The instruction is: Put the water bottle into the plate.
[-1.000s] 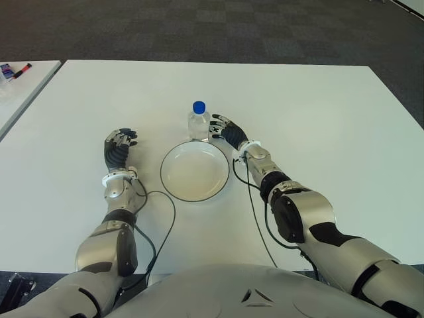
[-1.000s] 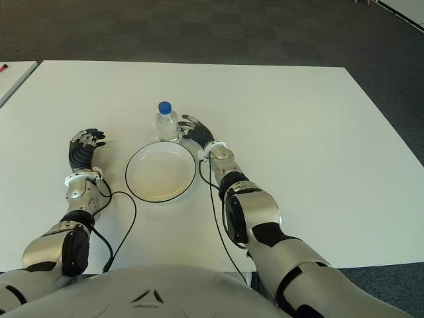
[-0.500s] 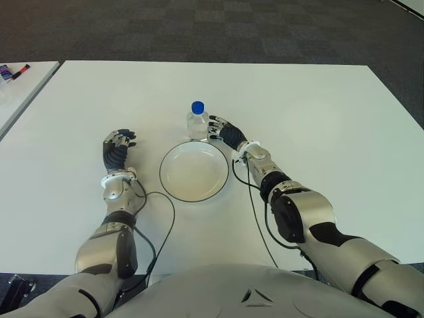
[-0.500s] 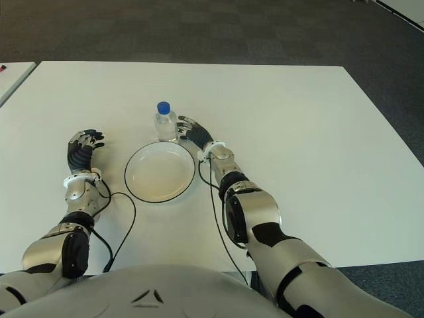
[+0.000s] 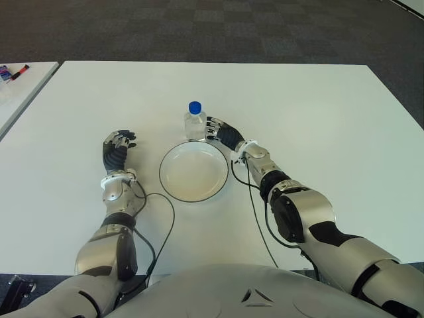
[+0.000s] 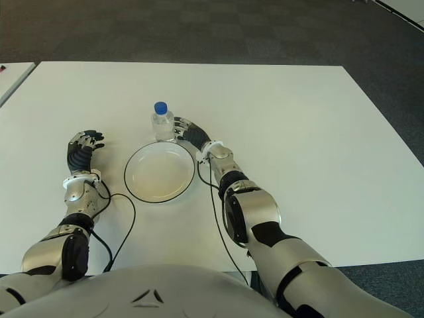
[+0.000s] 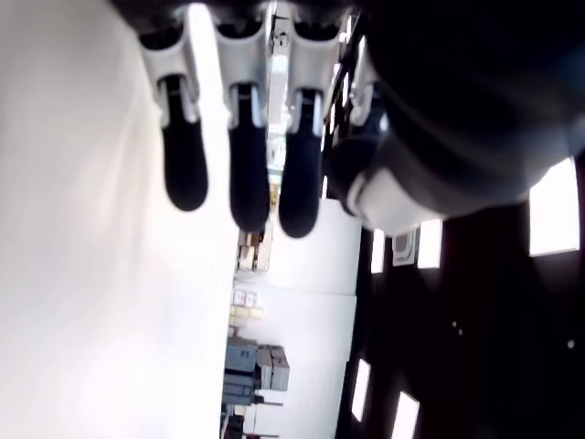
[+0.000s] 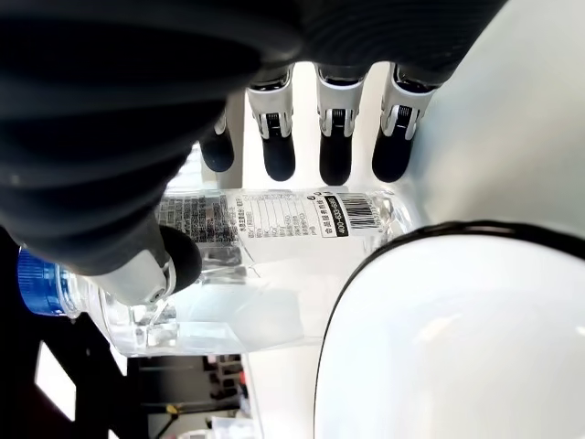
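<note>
Standing upright on the table (image 5: 318, 106) just beyond the plate (image 5: 193, 172), the water bottle (image 5: 194, 123) had slid a little leftward over the last second. You pressed the right hand (image 5: 222, 133) against it, fingers (image 8: 335, 157) apart, not clamped. Your left hand (image 5: 116, 147) showed left of the plate, fingers loose, holding nothing.

White table (image 5: 318, 106) fills most of eye views, surface bare toward 1–3 o'clock. Dark grey checkered carpet (image 5: 218, 26) beyond far edge at 12 o'clock. Second white table (image 5: 20, 89) at 10 o'clock, separated from main one by narrow gap; small items (image 5: 14, 69) on it at far corner, one red-and-black, too small to identify. Black cable (image 5: 162, 218) loops on table at 7 o'clock.
</note>
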Motion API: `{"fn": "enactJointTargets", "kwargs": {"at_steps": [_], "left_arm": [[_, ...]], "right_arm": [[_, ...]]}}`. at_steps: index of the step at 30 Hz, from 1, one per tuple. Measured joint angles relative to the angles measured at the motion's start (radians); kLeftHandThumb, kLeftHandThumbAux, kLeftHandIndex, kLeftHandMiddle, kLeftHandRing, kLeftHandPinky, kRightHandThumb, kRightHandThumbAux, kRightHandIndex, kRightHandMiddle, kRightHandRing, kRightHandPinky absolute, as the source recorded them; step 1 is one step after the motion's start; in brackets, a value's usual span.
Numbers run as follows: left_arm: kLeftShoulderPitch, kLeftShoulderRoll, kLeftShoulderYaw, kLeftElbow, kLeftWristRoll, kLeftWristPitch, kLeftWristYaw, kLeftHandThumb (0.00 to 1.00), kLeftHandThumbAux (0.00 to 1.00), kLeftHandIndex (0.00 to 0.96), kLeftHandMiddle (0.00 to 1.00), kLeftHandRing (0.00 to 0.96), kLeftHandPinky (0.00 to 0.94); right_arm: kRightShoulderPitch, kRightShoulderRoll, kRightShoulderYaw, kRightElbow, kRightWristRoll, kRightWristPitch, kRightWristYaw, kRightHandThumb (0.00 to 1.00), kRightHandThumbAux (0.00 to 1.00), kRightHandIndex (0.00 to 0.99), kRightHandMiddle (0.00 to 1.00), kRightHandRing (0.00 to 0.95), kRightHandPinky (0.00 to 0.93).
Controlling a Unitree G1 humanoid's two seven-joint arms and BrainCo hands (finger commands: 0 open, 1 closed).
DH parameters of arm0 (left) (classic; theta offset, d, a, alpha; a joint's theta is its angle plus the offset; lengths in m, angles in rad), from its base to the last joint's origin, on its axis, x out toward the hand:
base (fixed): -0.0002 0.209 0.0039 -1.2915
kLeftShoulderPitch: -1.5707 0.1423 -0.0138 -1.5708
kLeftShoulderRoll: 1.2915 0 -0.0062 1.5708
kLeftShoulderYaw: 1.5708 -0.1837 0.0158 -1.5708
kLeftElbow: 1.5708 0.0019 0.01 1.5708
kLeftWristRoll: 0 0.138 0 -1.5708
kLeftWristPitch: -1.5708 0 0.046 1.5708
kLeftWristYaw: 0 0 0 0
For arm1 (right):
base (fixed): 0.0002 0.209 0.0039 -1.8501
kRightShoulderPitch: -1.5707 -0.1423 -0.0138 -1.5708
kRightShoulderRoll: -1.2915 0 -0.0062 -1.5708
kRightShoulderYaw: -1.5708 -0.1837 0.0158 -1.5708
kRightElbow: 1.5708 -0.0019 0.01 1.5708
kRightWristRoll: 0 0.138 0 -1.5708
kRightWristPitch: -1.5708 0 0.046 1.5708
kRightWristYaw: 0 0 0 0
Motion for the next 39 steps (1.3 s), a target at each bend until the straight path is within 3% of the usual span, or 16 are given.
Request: {"fn": "enactJointTargets", "kwargs": {"at_steps": [5, 7, 10, 12, 20, 39], "left_arm": [[0.058, 0.042, 0.014, -0.021, -0.025, -0.031, -0.087, 0.680, 0.716, 0.415, 0.416, 0.423, 0.442], [0.077, 0.060, 0.024, -0.024, -0.034, -0.038, -0.117, 0.394, 0.690, 0.370, 0.412, 0.421, 0.442], [0.100, 0.082, 0.034, -0.024, -0.052, -0.045, -0.171, 0.251, 0.678, 0.343, 0.409, 0.419, 0.438], [0.110, 0.093, 0.040, -0.022, -0.070, -0.045, -0.215, 0.218, 0.678, 0.334, 0.408, 0.419, 0.438], [0.130, 0.117, 0.076, -0.001, -0.124, -0.031, -0.328, 0.224, 0.651, 0.299, 0.382, 0.401, 0.402], [0.132, 0.127, 0.076, 0.008, -0.124, -0.019, -0.327, 0.240, 0.618, 0.282, 0.366, 0.386, 0.404]], "right_arm": [[-0.002, 0.000, 0.014, 0.000, -0.006, -0.001, 0.002, 0.105, 0.562, 0.053, 0.100, 0.104, 0.149], [-0.002, 0.000, 0.018, 0.000, -0.007, -0.001, 0.002, 0.105, 0.567, 0.052, 0.101, 0.105, 0.152], [-0.002, 0.000, 0.023, 0.000, -0.007, -0.001, 0.006, 0.103, 0.572, 0.052, 0.102, 0.108, 0.155], [-0.002, 0.000, 0.024, 0.000, -0.007, -0.002, 0.011, 0.102, 0.573, 0.053, 0.103, 0.110, 0.156], [-0.003, 0.000, 0.028, 0.000, -0.007, -0.004, 0.024, 0.105, 0.575, 0.059, 0.115, 0.122, 0.169], [-0.003, 0.000, 0.034, 0.001, -0.007, -0.004, 0.032, 0.135, 0.581, 0.065, 0.146, 0.156, 0.206]]}}
